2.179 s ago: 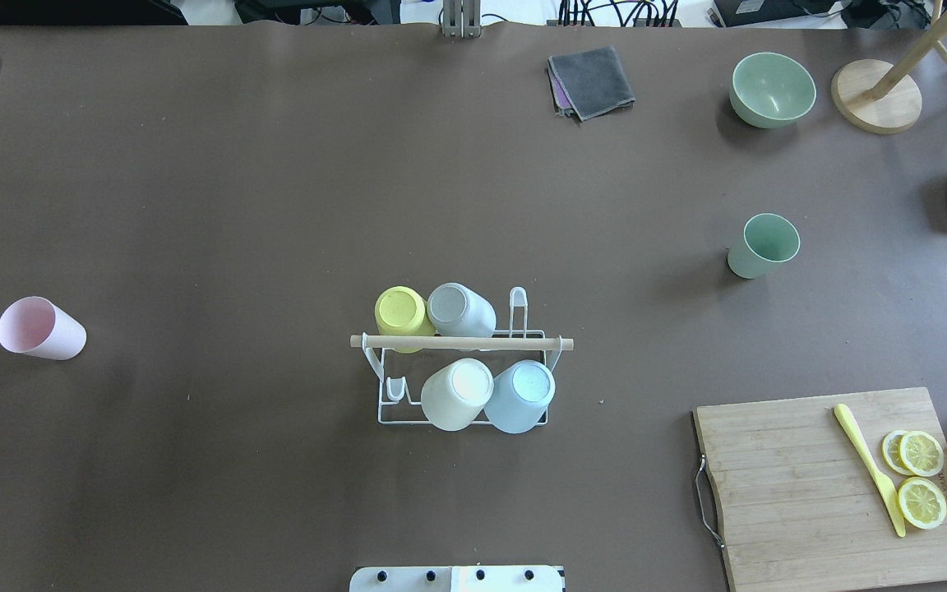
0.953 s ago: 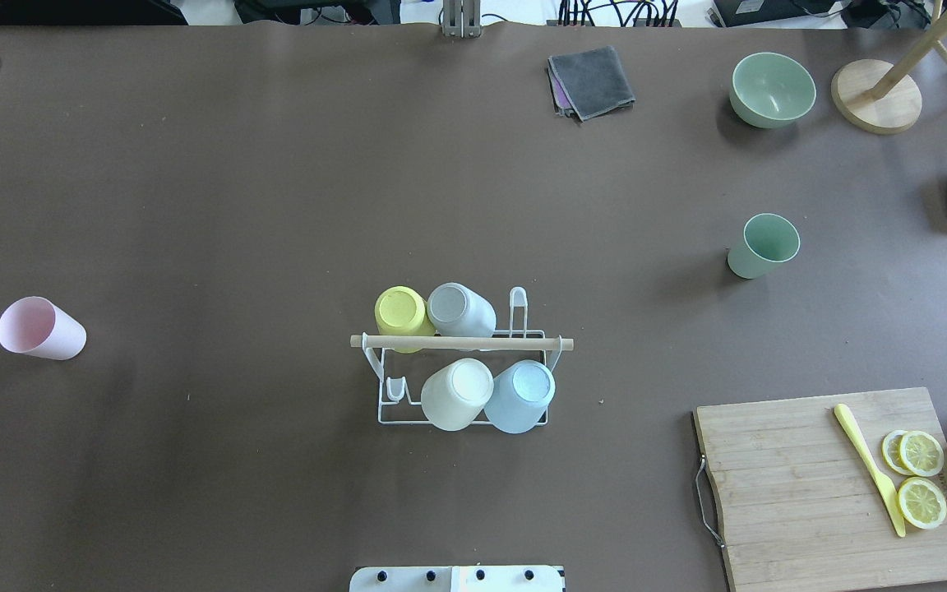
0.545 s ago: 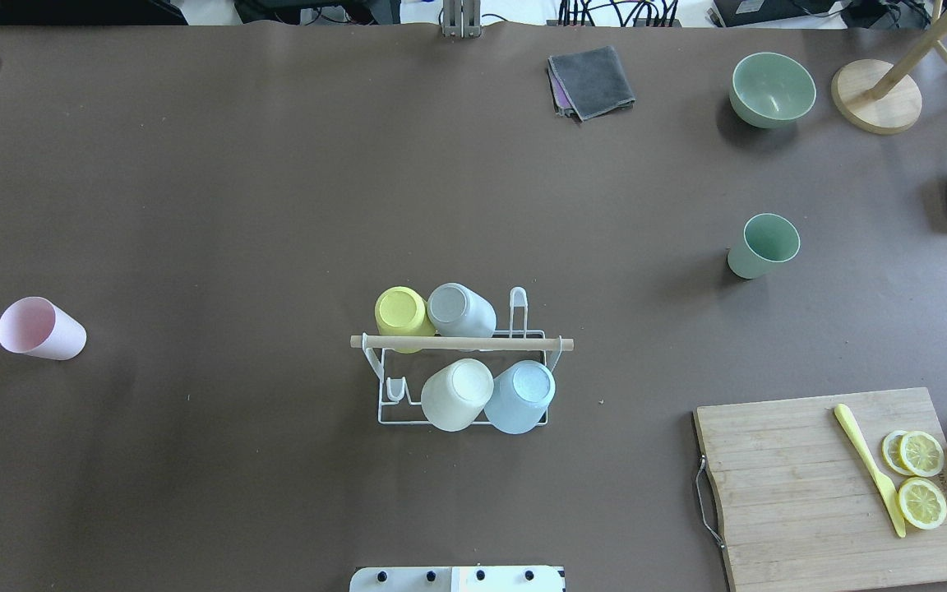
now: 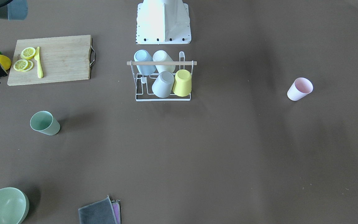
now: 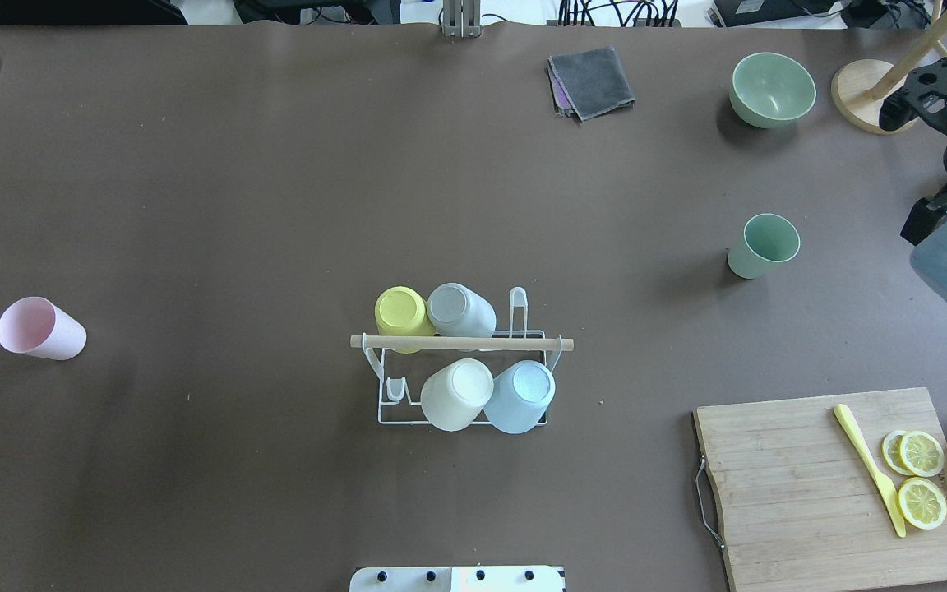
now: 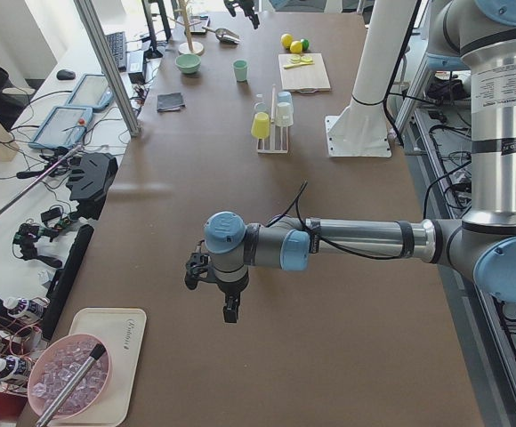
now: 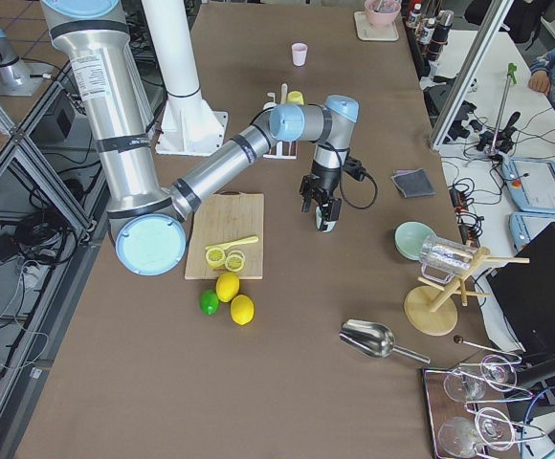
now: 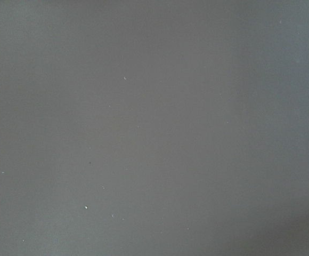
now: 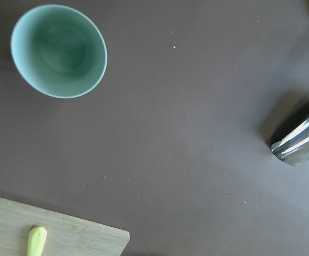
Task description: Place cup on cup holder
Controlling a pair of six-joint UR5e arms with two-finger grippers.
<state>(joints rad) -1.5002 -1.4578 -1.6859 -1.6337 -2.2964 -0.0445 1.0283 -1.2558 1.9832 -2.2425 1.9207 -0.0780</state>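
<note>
Centrally on the brown table (image 5: 276, 164) stands the cup holder (image 5: 461, 343), with four upturned cups (image 5: 457, 395) on its prongs. Well to the holder's right and farther from the robot, the right gripper (image 7: 322, 222) hangs above the table near the upright green cup (image 5: 763, 245), not touching it. Its jaws are wide open. Far to the holder's left hovers the left gripper (image 6: 228, 311), though whether its jaws are apart cannot be told. Well to the holder's left, the pink cup (image 5: 39, 329) stands upright.
</note>
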